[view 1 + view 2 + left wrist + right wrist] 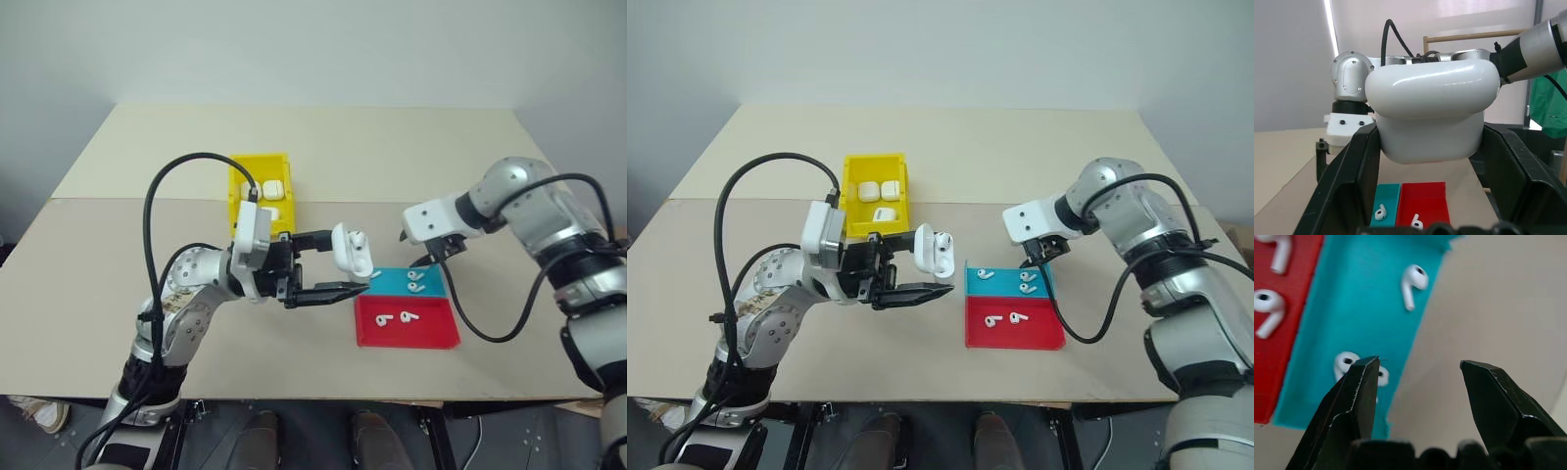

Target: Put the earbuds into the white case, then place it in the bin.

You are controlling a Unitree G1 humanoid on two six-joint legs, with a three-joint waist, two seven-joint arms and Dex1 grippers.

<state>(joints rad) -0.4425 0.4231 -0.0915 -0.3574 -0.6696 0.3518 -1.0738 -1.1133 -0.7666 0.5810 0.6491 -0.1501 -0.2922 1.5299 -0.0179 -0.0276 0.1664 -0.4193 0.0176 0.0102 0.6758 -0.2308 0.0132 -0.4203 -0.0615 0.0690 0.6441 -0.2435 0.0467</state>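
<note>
Left gripper (921,264) clamps the white case (933,251), lid flipped open, an earbud seated inside.
Right gripper (1415,382) points down with jaws apart and empty, one finger (1359,401) over the blue tray (1004,281) and its earbuds (1411,284). Beside that lies the red tray (1014,333); beyond the left gripper stands the yellow bin (854,171), holding closed cases.

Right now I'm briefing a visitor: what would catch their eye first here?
The open white case, held up mid-table in the left gripper. Then the blue tray and red tray with loose earbuds, the right gripper open over the blue one. Behind, the yellow bin holds more cases.
</note>
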